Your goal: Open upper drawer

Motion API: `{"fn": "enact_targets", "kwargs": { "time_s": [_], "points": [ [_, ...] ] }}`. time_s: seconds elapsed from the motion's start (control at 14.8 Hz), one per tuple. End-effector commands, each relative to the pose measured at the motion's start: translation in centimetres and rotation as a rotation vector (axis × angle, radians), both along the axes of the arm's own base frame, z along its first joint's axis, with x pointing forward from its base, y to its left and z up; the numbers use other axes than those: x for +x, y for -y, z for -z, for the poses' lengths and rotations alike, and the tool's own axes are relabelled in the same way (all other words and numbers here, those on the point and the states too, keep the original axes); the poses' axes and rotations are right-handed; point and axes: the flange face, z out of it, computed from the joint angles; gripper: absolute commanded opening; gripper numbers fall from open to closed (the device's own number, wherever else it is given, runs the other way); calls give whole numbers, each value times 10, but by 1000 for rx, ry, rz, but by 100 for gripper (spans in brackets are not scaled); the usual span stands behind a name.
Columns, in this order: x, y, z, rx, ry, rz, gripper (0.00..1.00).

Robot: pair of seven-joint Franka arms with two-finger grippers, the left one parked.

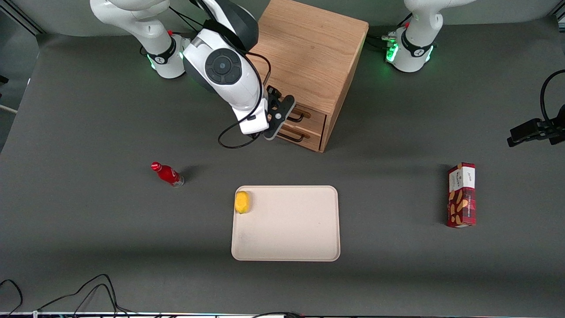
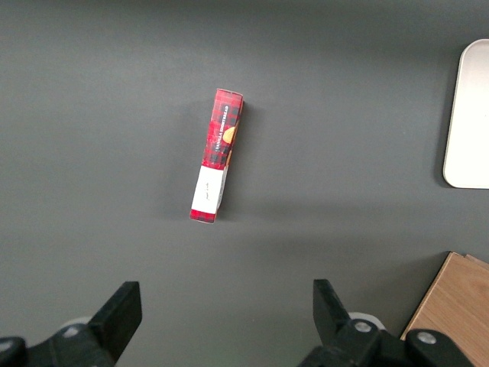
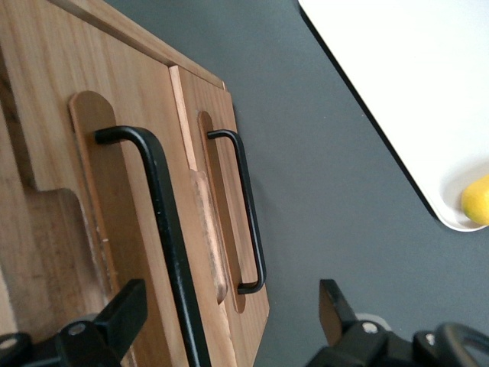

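The gripper [image 1: 282, 115] hangs with its fingers spread wide and holding nothing, right in front of the upper drawer [image 1: 309, 115] of the wooden cabinet [image 1: 309, 53]. The cabinet sits on the dark gray table [image 1: 88, 229] by the edge farthest from the camera. A cream tray [image 1: 300, 229] with a lemon [image 1: 242, 202] lies nearer the camera's edge

Light-oak upper drawer [image 3: 53, 176], thin black metal handle [image 3: 164, 229], matt grey table [image 1: 88, 247].
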Motion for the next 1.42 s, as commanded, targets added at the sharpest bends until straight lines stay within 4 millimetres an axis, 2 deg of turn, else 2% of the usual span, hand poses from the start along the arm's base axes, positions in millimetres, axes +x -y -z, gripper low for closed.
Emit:
{"fn": "enact_targets", "kwargs": {
  "time_s": [0.0, 0.95, 1.35],
  "points": [
    [2, -5, 8, 10, 18, -25, 100],
    [14, -4, 21, 14, 50, -21, 100],
    [25, 0, 37, -4, 56, -21, 100]
  ]
}}
